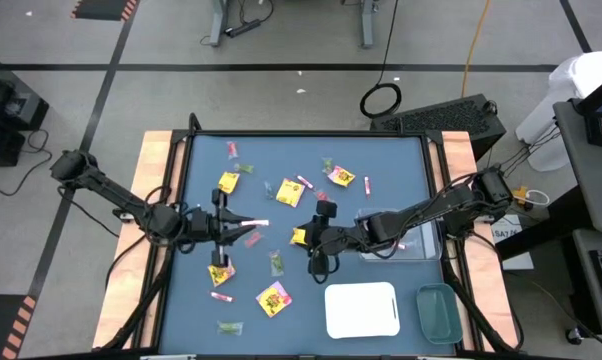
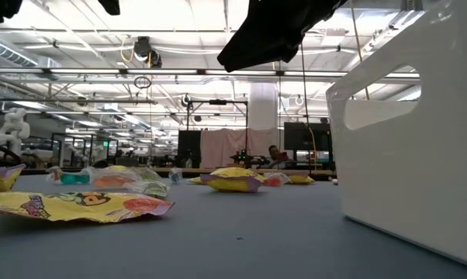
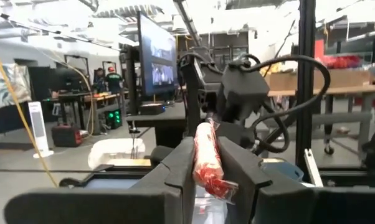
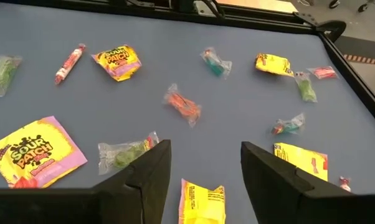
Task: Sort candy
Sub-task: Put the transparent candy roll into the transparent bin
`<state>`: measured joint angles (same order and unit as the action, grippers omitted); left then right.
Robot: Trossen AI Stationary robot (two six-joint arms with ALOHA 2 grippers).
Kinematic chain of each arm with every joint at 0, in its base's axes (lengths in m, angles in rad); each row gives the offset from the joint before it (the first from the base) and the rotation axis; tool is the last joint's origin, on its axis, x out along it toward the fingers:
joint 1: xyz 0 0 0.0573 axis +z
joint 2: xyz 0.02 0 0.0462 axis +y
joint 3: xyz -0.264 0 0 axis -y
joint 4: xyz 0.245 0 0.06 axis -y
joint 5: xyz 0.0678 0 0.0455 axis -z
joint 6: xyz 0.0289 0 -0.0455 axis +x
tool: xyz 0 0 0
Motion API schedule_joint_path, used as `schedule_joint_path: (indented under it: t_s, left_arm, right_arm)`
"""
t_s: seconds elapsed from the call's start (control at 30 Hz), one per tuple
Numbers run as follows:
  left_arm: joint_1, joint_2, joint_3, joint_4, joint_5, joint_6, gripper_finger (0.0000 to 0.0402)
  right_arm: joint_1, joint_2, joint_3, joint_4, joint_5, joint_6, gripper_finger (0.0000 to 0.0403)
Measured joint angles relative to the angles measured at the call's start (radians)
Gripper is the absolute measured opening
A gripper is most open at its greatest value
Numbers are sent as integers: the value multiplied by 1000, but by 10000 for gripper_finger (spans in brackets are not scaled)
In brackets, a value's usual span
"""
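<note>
From above, the sorting looks barely begun. Small wrapped candy pieces (image 1: 288, 192) lie scattered over the blue table mat (image 1: 401, 160): yellow square packets, thin pink-red sticks and little green-wrapped bits. The white rectangular tray (image 1: 361, 309) and the green-tinted tray (image 1: 438, 312) at the near edge look empty; the clear tray (image 1: 418, 245) under the right arm cannot be read. The left gripper (image 1: 256, 225) hangs mid-table with a pink-red stick candy (image 1: 258, 223) at its tips. The right gripper (image 1: 309, 238) sits over a yellow packet (image 1: 299, 237).

At table height, yellow packets (image 2: 82, 204) lie flat on the mat beside the white tray wall (image 2: 420, 139); nothing shows in it from here.

The left wrist camera shows the fingers (image 3: 178, 171) clenched on the pink-red stick (image 3: 207, 158), lifted clear.

The right wrist camera shows released fingers (image 4: 144, 174) spread above a yellow packet (image 4: 202, 202), holding nothing, with sweets all round. Nearly everything is left to do.
</note>
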<state>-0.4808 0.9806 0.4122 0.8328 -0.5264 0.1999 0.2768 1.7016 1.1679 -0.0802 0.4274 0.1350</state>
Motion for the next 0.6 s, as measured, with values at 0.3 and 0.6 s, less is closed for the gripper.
schedule_joint_path:
  t_s: [0.3, 0.6]
  left_arm:
    - [-7, 0, 0, -110, 125, 352, 70]
    - [-19, 1, 0, -143, 129, 488, 70]
  right_arm:
    - [0, 0, 0, -6, -3, 0, 183]
    - [0, 0, 0, -6, -5, -8, 183]
